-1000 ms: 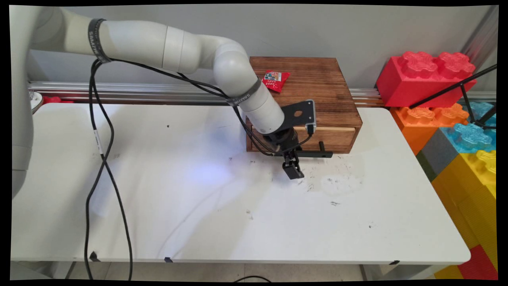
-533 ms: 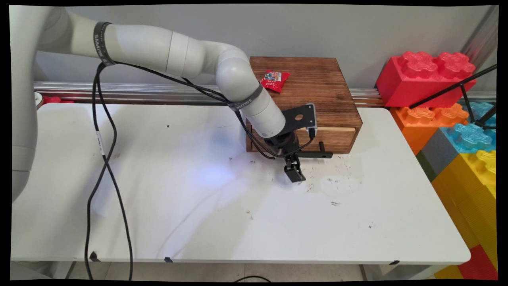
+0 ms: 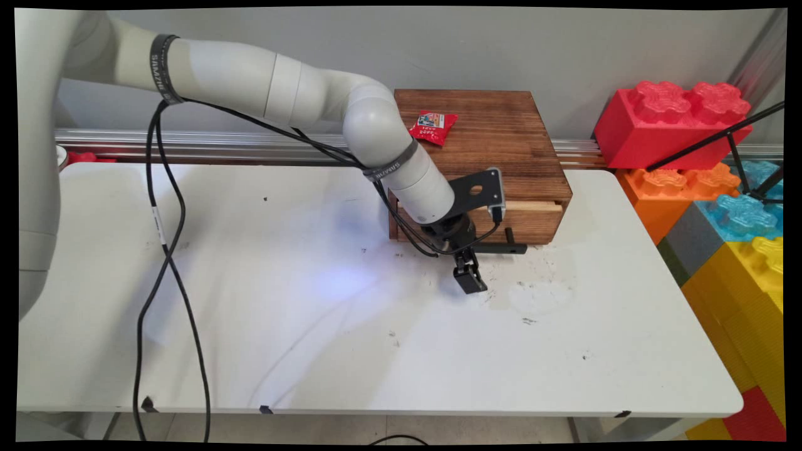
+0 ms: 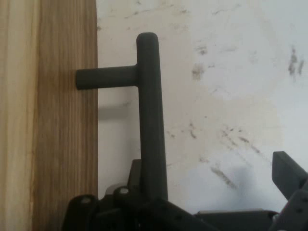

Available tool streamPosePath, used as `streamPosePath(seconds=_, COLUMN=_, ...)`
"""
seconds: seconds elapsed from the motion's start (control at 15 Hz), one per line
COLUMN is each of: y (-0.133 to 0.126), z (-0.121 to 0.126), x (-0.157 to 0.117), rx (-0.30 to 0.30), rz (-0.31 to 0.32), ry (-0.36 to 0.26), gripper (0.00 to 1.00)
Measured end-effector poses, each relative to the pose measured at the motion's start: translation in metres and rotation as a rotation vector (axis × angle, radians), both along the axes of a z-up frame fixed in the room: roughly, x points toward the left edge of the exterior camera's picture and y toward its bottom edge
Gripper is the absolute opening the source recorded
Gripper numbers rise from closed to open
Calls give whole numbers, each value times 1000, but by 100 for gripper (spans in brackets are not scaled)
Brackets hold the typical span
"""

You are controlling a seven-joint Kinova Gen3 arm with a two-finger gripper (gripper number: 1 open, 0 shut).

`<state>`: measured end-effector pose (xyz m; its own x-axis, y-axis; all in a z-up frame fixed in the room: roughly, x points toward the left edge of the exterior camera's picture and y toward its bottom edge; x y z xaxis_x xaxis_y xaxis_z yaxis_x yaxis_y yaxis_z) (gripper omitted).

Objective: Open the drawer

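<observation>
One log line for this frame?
gripper: open, by drawer handle | wooden box: drawer ajar | red packet: on box top

Bright, even light falls on the scuffed white table [image 3: 313, 351]; soft shadows, perhaps from overhead. In the hand view the dark metal T-shaped handle [image 4: 150, 115] looks slightly soft.

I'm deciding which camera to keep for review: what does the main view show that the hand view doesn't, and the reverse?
Only the main view: the red snack packet on top of the wooden drawer box, the arm's black cables, and the big toy bricks to the right.

Only the hand view: a close-up of the handle's post meeting the drawer front, and the gripper open.

Both: the black bar handle, the scuffed white table.
</observation>
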<state>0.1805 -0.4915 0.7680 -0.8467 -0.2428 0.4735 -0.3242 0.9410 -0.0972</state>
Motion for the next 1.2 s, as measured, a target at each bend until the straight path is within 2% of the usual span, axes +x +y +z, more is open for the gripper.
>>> streamPosePath(seconds=0.47, y=25, z=1, x=-5, rx=19, rz=-14, ry=11, gripper=100)
streamPosePath(seconds=1.2, y=82, z=7, x=-16, rx=46, rz=-68, ry=34, gripper=100)
